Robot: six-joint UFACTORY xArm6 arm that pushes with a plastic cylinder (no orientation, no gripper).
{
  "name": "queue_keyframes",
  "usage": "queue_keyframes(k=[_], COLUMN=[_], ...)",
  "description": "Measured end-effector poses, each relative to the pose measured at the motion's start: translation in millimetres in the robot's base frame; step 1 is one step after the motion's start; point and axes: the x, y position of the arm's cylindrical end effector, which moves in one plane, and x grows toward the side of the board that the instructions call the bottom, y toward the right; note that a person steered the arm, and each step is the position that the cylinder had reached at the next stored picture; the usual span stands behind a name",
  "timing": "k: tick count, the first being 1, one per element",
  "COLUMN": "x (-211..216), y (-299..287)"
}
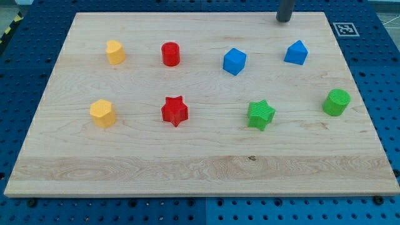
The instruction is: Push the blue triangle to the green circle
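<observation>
1. End effector is a bare rod, no jaws to open or close; my tip (284, 20) sits at the counter (200, 169) far edge, touching nothing.
2. Blue triangle (296, 53) is just near-right of my tip; green circle (336, 102) lies nearer and further right.
3. We get behind the triangle's far-left side, then push near-right, steering clear of the blue cube (234, 61).

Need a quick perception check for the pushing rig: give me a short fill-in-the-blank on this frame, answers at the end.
1. My tip sits at the view's top, above the blue ____.
2. The green circle lies toward the view's ____ from the blue triangle.
3. Left of the green circle stands the green ____.
4. Between the red cylinder and the blue triangle stands the blue ____.

Answers: triangle; bottom; star; cube
</observation>
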Motion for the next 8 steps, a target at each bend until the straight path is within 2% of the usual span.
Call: queue_keyframes(k=[1, 2, 3, 4, 5, 6, 7, 8], x=[35.2, 44.3, 86.7, 87.1, 133.1, 135.4, 162.1, 162.1], y=[0.0, 0.0, 0.0, 0.0, 6.6, 9.0, 21.5, 21.5])
